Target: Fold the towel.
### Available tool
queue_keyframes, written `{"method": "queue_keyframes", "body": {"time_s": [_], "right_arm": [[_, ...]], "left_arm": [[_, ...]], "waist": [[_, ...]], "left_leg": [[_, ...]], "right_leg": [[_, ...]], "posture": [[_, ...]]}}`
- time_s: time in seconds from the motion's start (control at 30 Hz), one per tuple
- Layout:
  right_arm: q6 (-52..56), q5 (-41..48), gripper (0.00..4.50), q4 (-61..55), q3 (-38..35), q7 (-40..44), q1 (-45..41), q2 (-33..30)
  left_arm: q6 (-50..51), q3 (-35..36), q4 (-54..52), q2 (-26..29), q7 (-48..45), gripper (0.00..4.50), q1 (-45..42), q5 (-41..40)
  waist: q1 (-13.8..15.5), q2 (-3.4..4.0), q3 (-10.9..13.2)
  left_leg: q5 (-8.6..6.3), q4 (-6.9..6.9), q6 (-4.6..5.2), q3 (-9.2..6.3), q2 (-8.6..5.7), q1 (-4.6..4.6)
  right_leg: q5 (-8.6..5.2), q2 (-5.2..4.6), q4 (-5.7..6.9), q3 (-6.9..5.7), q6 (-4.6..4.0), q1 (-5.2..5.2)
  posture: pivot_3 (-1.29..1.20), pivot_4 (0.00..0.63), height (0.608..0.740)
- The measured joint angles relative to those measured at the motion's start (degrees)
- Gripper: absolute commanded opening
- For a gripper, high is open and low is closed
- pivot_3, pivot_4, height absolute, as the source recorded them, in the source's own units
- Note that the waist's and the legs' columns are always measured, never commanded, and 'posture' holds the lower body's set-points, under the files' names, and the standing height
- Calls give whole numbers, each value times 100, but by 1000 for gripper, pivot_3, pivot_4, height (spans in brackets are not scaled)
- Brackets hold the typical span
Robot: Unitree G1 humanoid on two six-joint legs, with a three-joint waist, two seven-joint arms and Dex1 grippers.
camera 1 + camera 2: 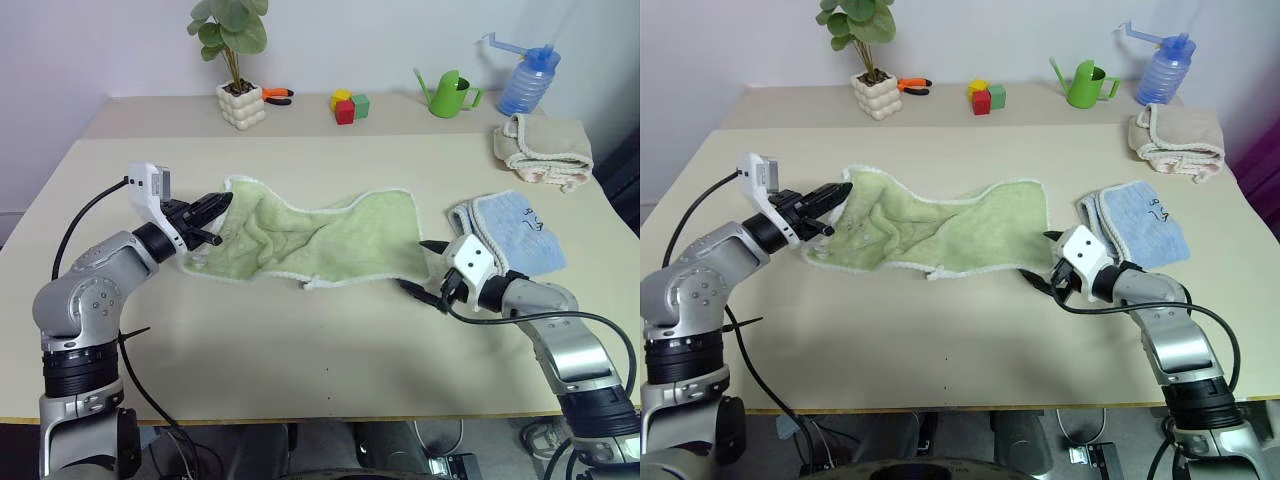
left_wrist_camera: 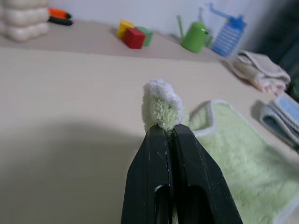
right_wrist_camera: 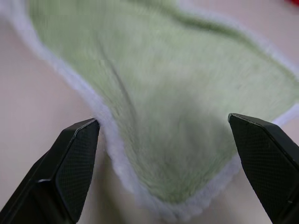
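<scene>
Right now your left gripper (image 1: 218,205) has its two black fingers pressed together on the left end of the towel (image 1: 320,238), with a tuft of green terry and white piping poking out past the tips in the left wrist view. The towel itself lies rumpled across the middle of the table (image 1: 300,340), stretched from that pinched corner at 9 o'clock over to its free corner at 3 o'clock. Your right gripper (image 1: 424,268) sits at that 3 o'clock end with its jaws spread wide and nothing between them; in the right wrist view the fingers stand on either side of the white-edged corner without closing on it. Just beyond it, at about 2 o'clock, lies a folded light blue towel (image 1: 518,232), and further back a beige bundled towel (image 1: 543,148). Along the far edge at 12 o'clock you have a potted plant (image 1: 238,62), coloured blocks (image 1: 349,105) and a green watering can (image 1: 451,95).
</scene>
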Motion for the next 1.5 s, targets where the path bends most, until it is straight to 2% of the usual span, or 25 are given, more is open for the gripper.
{"method": "queue_keyframes", "body": {"time_s": [0.1,0.27,0.4,0.53,0.77,0.87,1.03,1.1,1.13,1.3,1.37,1.43,1.5], "right_arm": [[423,249,4500,21,-182,-251,-458,248],[1007,236,4500,560,-57,-612,-1109,631],[1219,-55,4500,1525,207,-1052,-1838,953],[1202,-531,4500,2813,226,-1757,-2590,1185],[1026,-775,4500,4264,193,-2098,-3262,1392],[892,-793,3682,4740,180,-2130,-3532,1406],[876,-766,1315,4701,181,-1867,-3497,1425],[1001,-725,307,4231,183,-1690,-3213,1348],[1059,-719,10,3984,199,-1584,-3047,1275],[1401,-562,10,1841,282,-655,-1556,237],[1444,-427,10,742,287,-105,-759,-358],[1519,-292,10,20,297,241,-299,-633],[1653,-134,577,-481,320,456,-40,-737]], "left_arm": [[-30,-100,-112,287,-384,14,207,6],[-132,-507,-626,777,-1128,14,848,76],[-250,-643,-910,1074,-1383,14,1235,251],[-258,-699,-1162,1087,-1496,14,1488,244],[-273,-628,-1246,1106,-1472,14,1725,252],[-350,-629,-1252,1025,-1383,0,1712,269],[-393,-631,-1252,971,-1257,0,1707,314],[-460,-627,-1243,945,-1194,0,1704,373],[-478,-620,-1237,937,-1157,0,1698,376],[-551,-388,-1109,923,-1044,0,1703,379],[-601,-348,-1026,947,-1060,0,1692,380],[-614,-304,-914,978,-1086,0,1657,399],[-655,-314,-860,981,-1120,0,1583,436]], "waist": [[-16,0,0],[23,2,1],[-5,5,3],[-9,6,4],[-34,6,4],[-43,6,4],[-22,6,4],[1,7,4],[9,7,4],[20,10,6],[14,11,6],[-46,8,7],[-91,8,8]], "left_leg": [[0,-1,0,0,1,1],[0,-5,0,0,1,-4],[0,-3,0,6,-3,-3],[0,-11,0,4,-1,-10],[0,-12,1,11,-1,-10],[0,-12,1,9,1,-7],[0,-11,1,8,0,-8],[0,-11,1,5,0,-11],[0,-11,1,5,0,-11],[-1,-11,3,2,-4,-20],[-2,-12,4,1,-2,-19],[-2,-11,4,6,7,-5],[-2,-10,4,6,10,4]], "right_leg": [[0,-4,2,2,-1,-2],[-1,-10,-1,2,-3,-5],[0,-16,0,3,-4,-6],[0,-12,1,3,-5,-18],[1,-9,2,5,-6,-20],[1,0,3,5,-6,-18],[2,0,2,4,-5,-16],[2,-1,0,2,-5,-17],[2,-2,0,2,-5,-17],[1,-14,-3,-2,-4,-21],[0,-12,-3,-3,-3,-21],[1,-4,-2,0,-4,-12],[0,0,-1,0,-5,-3]], "posture": [[0,150,727],[0,150,727],[0,150,727],[0,150,727],[0,150,727],[0,150,727],[0,150,727],[0,150,727],[0,150,727],[0,150,727],[0,150,727],[0,150,727],[0,150,727]]}}
